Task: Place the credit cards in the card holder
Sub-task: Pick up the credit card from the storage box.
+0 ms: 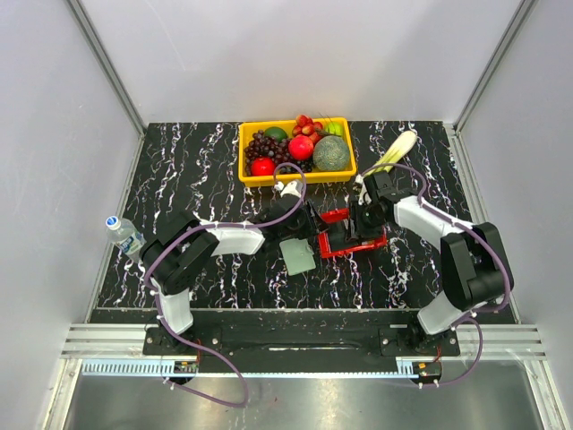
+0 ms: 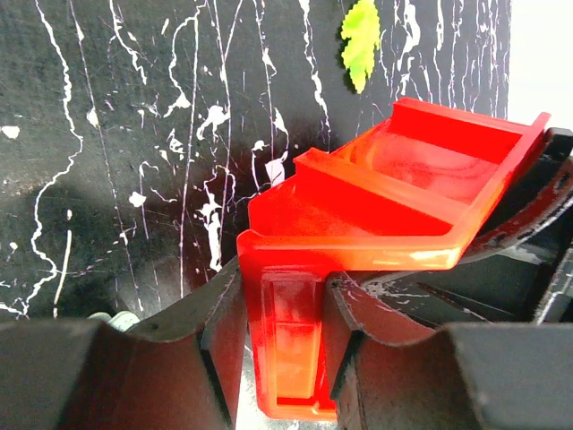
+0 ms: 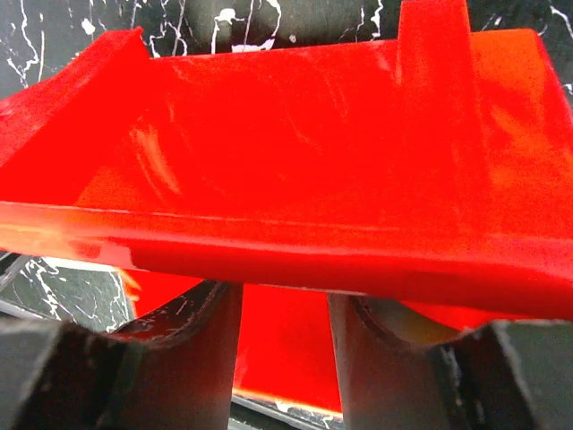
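Here, left hand [image 2: 285, 313] clamped on red tray [image 2: 385, 206] wall, right hand [image 3: 282, 331] parted, grip unclear

Bench [image 1: 215, 170]: black surface with white marble veining, enclosed by pale walls on three sides.

Yellow tray [image 1: 242, 152]: placed at the far edge, centre. Contents:
- dark grapes [image 1: 264, 145], left side;
- two red apple-like fruits [image 1: 301, 147], one central, one at the near left corner;
- strawberries [image 1: 307, 124], far edge;
- netted green melon [image 1: 331, 154], right side.

Pale, elongated vegetable [image 1: 400, 146]: lies diagonally, just right of the tray; type unclear.

Water bottle [image 1: 125, 235]: clear, blue cap, at the left edge.

Red plastic container [image 1: 347, 247]: near the centre, in front of the tray. The left wrist view shows it tilted, with internal dividers. A yellow-green leaf-shaped item [image 2: 361, 40] lies beyond it.
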You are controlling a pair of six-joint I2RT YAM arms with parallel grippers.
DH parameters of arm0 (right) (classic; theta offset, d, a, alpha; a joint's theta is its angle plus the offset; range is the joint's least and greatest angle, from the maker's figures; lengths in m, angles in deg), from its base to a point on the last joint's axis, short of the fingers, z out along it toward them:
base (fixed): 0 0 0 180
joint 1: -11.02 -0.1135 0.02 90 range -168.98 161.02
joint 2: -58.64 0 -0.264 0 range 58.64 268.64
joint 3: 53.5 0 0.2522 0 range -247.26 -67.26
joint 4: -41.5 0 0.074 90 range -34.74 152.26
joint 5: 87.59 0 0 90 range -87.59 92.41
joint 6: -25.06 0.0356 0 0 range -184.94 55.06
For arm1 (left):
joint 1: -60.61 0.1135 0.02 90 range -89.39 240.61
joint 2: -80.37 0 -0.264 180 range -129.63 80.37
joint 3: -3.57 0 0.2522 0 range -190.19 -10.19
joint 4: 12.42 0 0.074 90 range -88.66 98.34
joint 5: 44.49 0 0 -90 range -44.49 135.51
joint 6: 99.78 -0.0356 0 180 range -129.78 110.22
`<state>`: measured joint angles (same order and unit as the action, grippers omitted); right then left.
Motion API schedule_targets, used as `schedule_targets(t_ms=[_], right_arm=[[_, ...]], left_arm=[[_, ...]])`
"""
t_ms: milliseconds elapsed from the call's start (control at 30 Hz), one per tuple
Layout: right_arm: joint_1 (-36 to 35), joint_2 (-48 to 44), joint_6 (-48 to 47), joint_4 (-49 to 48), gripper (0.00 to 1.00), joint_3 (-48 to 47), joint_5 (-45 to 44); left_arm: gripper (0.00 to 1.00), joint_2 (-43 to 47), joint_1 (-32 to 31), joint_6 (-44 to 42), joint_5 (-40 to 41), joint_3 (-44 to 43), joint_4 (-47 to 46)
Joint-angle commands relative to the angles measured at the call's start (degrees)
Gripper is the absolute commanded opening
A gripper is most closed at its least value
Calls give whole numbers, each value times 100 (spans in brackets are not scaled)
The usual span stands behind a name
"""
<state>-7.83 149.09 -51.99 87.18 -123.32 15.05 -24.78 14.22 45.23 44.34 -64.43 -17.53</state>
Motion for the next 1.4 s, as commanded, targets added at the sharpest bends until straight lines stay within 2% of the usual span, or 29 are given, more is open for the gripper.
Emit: schedule_targets(t_ms=[0,100,267,400,633,833,1067,1367], right_arm=[[4,174,85,-432,47,-73,255],[4,183,181,-660,39,42,449],[4,-203,269,-1099,8,199,940],[4,-616,270,-1250,0,235,1030],[4,-1442,173,-1557,0,542,503],[4,-1259,138,-1505,0,490,677],[4,-969,199,-1645,14,507,1520],[-22,-564,208,-1514,22,332,1689]], left_arm=[[0,46,25,-7,-217,-69,-530],[0,20,25,-7,-243,-113,-530],[0,11,25,-7,-252,-122,-521],[0,-6,34,-7,-252,-140,-512],[0,-33,16,2,-270,-122,-530],[0,-41,34,10,-270,-140,-538],[0,-24,25,11,-270,-140,-538],[0,-33,25,28,-270,-131,-538]])
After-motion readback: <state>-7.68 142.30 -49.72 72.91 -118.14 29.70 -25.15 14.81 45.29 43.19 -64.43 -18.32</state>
